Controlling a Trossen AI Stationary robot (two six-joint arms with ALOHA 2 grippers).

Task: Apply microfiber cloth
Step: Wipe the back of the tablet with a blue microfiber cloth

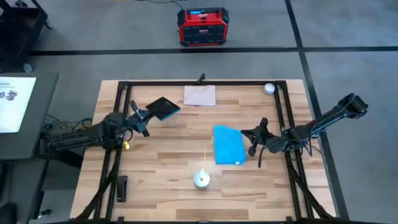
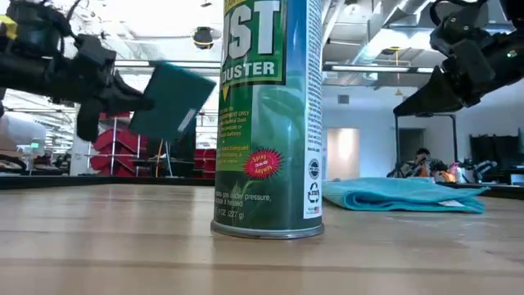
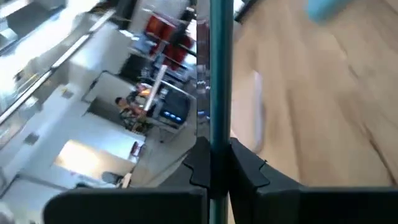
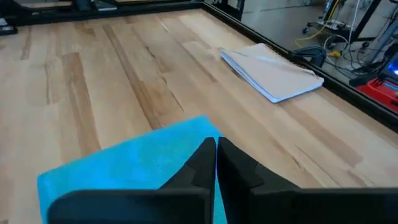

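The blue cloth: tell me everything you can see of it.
The blue cloth is bright sky-blue, soft-looking and folded flat into a rectangle. It lies on the wooden table, right of the spray can and apart from it. The right gripper, fingers shut, hovers at its right edge without holding it.

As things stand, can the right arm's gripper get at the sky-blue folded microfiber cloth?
Probably yes. The right gripper hangs shut just beside the sky-blue folded microfiber cloth, with nothing between them; the left gripper holds the black tablet well away.
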